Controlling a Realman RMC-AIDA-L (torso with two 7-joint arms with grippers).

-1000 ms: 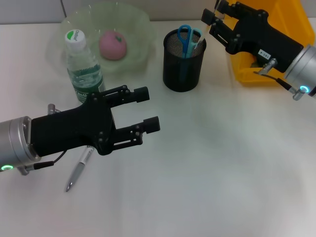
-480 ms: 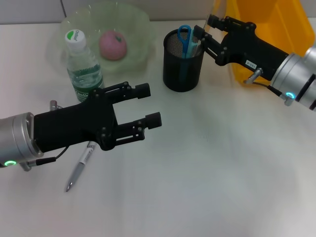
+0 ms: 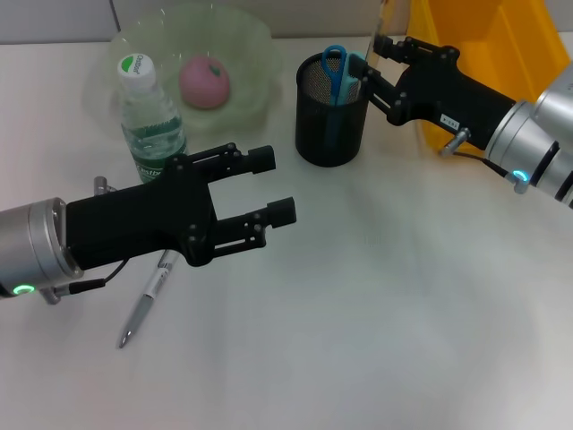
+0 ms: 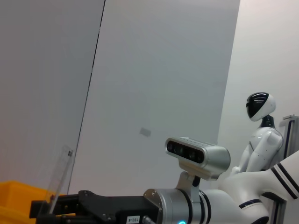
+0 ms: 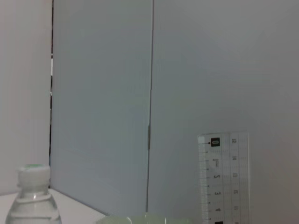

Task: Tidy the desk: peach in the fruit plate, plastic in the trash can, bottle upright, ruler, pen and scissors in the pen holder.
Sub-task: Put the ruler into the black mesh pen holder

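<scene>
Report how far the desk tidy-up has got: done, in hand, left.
Done: peach lies in the fruit plate, bottle stands upright, scissors sit in the pen holder. In hand: right gripper holds the clear ruler upright at the holder's rim. Left: pen lies on the desk under the open left gripper. No plastic waste is visible.

- We see the pen (image 3: 146,303) only in part: its upper end is hidden under the left gripper (image 3: 273,185).
- The clear ruler (image 5: 223,177) is cut off by the right wrist view's edge, and its lower end is hidden.
- The yellow trash can (image 3: 483,54) runs off frame, partly hidden behind the right arm.
</scene>
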